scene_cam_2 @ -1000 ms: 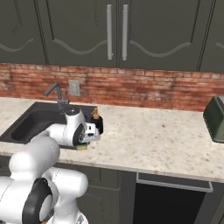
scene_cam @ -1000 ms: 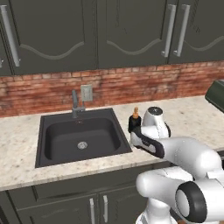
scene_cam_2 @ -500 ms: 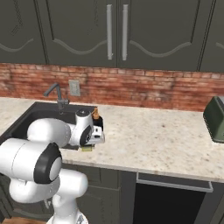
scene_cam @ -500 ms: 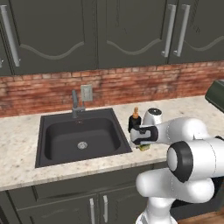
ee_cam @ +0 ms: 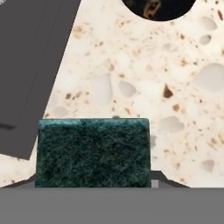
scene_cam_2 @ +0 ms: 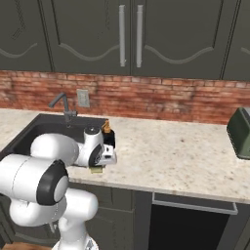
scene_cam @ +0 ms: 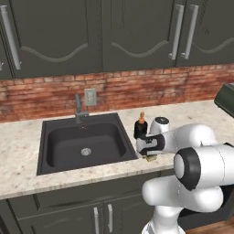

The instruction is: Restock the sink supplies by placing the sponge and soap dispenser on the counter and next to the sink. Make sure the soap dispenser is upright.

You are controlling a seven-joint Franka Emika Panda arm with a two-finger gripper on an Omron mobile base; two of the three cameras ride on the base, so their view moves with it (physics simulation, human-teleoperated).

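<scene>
Green-topped yellow sponge (ee_cam: 92,152) sits between the jaws, apparently clamped; the arm has swung in tighter. Squat black soap dispenser (scene_cam: 140,128) at twelve o'clock, beige speckled counter (scene_cam_2: 185,156), red brick behind.

The sponge (ee_cam: 92,152) shows mottled dark green; the counter (ee_cam: 144,83) is beige with brown speckles; the sink (scene_cam: 84,144) is charcoal.

A kitchen: sink (scene_cam: 84,146) in stone counter (scene_cam_2: 176,156) (brick-backed), cabinets (scene_cam: 91,36) above.
</scene>
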